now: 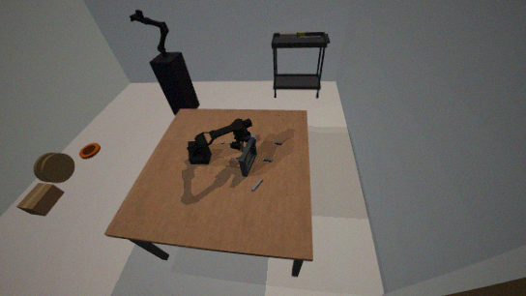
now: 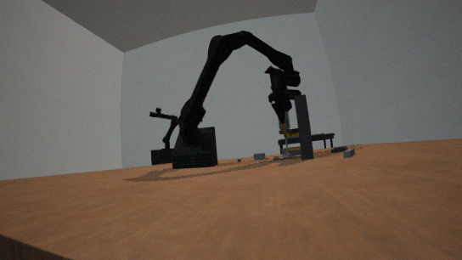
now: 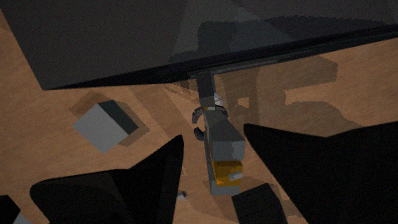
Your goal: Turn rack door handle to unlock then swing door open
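The rack frame [image 1: 246, 155] [image 2: 303, 127] stands upright on the table as a dark grey panel. In the wrist view, a dark panel [image 3: 120, 40] fills the top; whether it is frame or door is unclear. The grey and yellow upright handle [image 3: 225, 145] [image 2: 284, 127] joins it by a short grey arm. My gripper [image 3: 213, 133] points down over the handle, its two black fingers well apart, one on each side, with gaps showing beside the handle. The door's angle is hidden in the top and exterior views by the frame and the arm.
A grey block [image 3: 100, 127] [image 2: 259, 156] lies near the handle. A black block [image 3: 259, 205] lies below it in the wrist view. A light bar [image 1: 257, 185] and two small dark pieces [image 1: 278, 143] [image 1: 268, 160] lie around the rack on the table [image 1: 208, 213].
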`<act>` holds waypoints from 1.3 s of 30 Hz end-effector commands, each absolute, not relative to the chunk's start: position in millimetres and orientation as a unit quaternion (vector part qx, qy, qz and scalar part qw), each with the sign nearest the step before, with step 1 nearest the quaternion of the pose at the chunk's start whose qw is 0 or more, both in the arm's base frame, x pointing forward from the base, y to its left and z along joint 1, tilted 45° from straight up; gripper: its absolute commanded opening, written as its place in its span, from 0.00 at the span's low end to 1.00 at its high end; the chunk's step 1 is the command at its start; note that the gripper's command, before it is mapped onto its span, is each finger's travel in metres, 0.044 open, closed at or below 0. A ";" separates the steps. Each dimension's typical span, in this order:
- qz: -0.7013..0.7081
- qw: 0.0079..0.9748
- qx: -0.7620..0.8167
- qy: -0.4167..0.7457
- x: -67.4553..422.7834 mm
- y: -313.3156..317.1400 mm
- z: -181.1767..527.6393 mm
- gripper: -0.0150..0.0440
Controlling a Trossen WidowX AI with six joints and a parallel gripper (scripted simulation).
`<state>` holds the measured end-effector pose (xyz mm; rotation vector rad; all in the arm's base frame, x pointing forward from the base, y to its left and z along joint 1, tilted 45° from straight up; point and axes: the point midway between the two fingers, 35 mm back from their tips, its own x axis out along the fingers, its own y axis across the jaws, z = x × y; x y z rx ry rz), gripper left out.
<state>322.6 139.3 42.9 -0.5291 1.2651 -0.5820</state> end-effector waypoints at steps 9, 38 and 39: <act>-0.416 0.773 -0.025 0.477 322.4 138.9 43.7 0.76; -0.610 0.660 0.404 0.170 322.4 138.9 43.6 0.76; -0.610 0.660 0.404 0.170 322.4 138.9 43.6 0.71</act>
